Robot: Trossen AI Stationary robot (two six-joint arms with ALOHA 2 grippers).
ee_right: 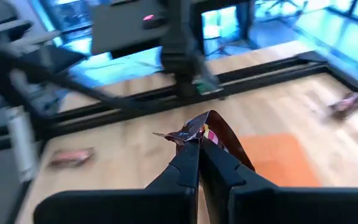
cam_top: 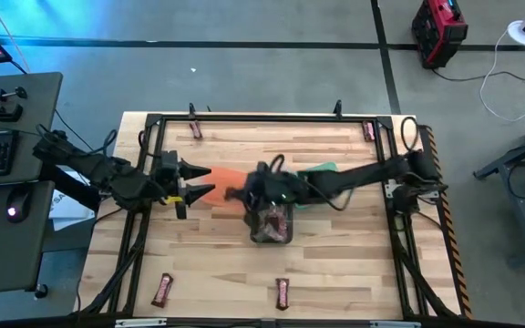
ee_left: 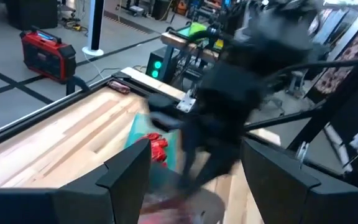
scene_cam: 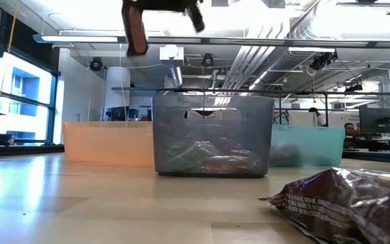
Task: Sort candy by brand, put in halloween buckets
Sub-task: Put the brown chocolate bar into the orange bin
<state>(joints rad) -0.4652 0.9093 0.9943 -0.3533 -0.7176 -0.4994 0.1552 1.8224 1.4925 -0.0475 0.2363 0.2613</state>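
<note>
The right gripper [ee_right: 199, 155], fingers clamped tight, pinches 1 dark brown candy bar [ee_right: 219, 138] by its end to the left of the grey bucket [scene_cam: 212, 135]; in the low view it hangs lengthwise downward

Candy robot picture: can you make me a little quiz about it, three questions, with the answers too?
1. True or false: the right gripper is shut on a brown candy bar.
2. Which bucket sits in the middle in the low view? A) grey bucket B) orange bucket C) green bucket
3. Fill in: in the high view, two candy bars lie near the table's ____ edge.

Key: 1 true; 2 A; 3 front (bottom of picture).
</note>
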